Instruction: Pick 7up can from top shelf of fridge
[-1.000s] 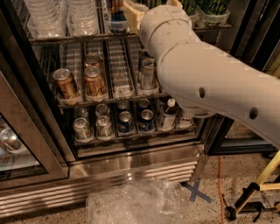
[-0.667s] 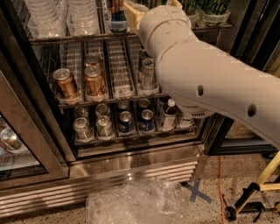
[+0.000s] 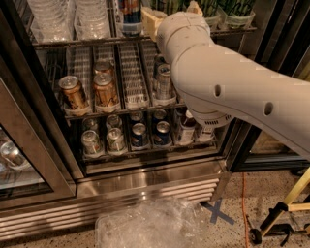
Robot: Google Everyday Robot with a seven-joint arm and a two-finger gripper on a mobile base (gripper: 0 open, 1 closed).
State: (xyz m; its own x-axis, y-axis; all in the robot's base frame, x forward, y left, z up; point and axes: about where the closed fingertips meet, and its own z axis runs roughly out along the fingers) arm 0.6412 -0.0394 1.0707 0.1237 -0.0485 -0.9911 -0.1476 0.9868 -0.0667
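Fridge point(image 3: 145, 181) open, glass door point(image 3: 34, 160) swung right. Arm point(image 3: 227, 92) reaches in from the right. Pincer point(image 3: 153, 19) is up at the top shelf point(image 3: 87, 41), mostly hidden behind the wrist, so I cannot tell if it is apart or together.

7up can point(image 3: 236, 7) stands in a whitish cup point(image 3: 236, 20) at the right end of the top shelf, right of the pincer, more green cans beside it. Blue-and-red can point(image 3: 130, 12) is just left of the pincer, clear plastic cups point(image 3: 48, 19) further left.

Middle rack: three gold cans point(image 3: 73, 92), silver can point(image 3: 163, 80). Bottom rack: row of mixed cans point(image 3: 115, 139).

Floor: crumpled clear plastic point(image 3: 150, 225), blue tape X point(image 3: 218, 213), orange cable point(image 3: 243, 203).
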